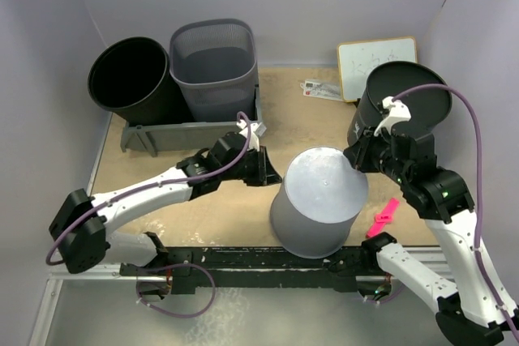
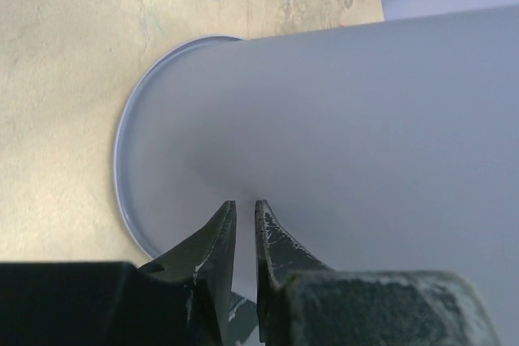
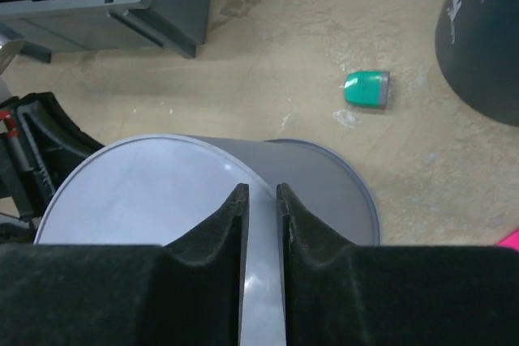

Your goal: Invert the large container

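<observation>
The large grey container (image 1: 318,200) stands mouth down on the table, its flat base facing up. My left gripper (image 1: 273,173) is at its left wall, fingers almost together with nothing between them; the left wrist view shows the tips (image 2: 243,204) close against the container's side (image 2: 365,119). My right gripper (image 1: 357,160) is at the container's upper right edge, jaws nearly closed and empty; in the right wrist view it (image 3: 259,188) hovers over the rim of the base (image 3: 162,192).
A black bin (image 1: 130,79) and a grey mesh bin (image 1: 215,66) stand in a grey tray (image 1: 190,131) at back left. A black bucket (image 1: 405,103) and whiteboard (image 1: 375,58) are at back right. A pink clip (image 1: 383,216) and a green object (image 3: 366,89) lie on the table.
</observation>
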You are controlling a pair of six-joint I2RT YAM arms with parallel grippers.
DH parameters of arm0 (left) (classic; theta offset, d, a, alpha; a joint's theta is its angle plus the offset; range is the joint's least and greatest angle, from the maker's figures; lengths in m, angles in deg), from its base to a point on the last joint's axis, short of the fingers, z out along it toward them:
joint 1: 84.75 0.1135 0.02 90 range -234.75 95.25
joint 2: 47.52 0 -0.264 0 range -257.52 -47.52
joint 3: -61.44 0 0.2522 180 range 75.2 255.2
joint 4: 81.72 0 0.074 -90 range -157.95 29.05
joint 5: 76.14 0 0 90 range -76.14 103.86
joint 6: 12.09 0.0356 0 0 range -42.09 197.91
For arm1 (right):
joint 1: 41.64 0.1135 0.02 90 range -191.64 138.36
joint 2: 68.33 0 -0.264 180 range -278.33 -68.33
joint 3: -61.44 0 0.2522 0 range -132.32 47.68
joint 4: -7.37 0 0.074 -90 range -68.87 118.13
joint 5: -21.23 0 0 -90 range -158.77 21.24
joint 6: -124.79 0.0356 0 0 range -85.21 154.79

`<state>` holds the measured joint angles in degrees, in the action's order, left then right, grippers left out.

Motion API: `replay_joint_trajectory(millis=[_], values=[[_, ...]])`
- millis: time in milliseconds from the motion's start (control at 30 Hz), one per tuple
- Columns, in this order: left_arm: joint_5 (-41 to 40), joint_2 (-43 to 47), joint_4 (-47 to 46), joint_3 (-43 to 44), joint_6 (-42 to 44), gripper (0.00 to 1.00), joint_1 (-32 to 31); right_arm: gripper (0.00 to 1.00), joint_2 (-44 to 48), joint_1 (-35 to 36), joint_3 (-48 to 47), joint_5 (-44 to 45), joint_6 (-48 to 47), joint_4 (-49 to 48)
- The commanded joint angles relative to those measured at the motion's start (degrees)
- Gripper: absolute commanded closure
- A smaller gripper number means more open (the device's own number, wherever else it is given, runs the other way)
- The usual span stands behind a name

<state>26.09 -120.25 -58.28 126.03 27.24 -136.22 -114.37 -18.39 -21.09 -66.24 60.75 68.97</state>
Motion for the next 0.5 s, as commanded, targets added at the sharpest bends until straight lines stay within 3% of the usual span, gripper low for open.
replay_joint_trajectory(millis=[0,67,167,467], values=[[2.45,-4.45,-11.65,3.06,-2.17,0.89,-1.42,0.66,0.32,0.31,-3.86,2.19,-0.2,2.25],[2.16,-6.3,-12.79,3.22,-2.5,0.89,-1.66,0.54,0.46,0.31,-4.66,2.47,-0.12,3.63],[1.79,-8.05,-14.48,3.3,-2.82,0.9,-2.12,0.45,0.88,0.31,-5.54,3.61,0.02,5.28],[0.53,-17.59,-21.69,9.12,-4.14,0.9,-4.55,0.39,1.57,0.31,-8.84,11.26,0.42,5.15]])
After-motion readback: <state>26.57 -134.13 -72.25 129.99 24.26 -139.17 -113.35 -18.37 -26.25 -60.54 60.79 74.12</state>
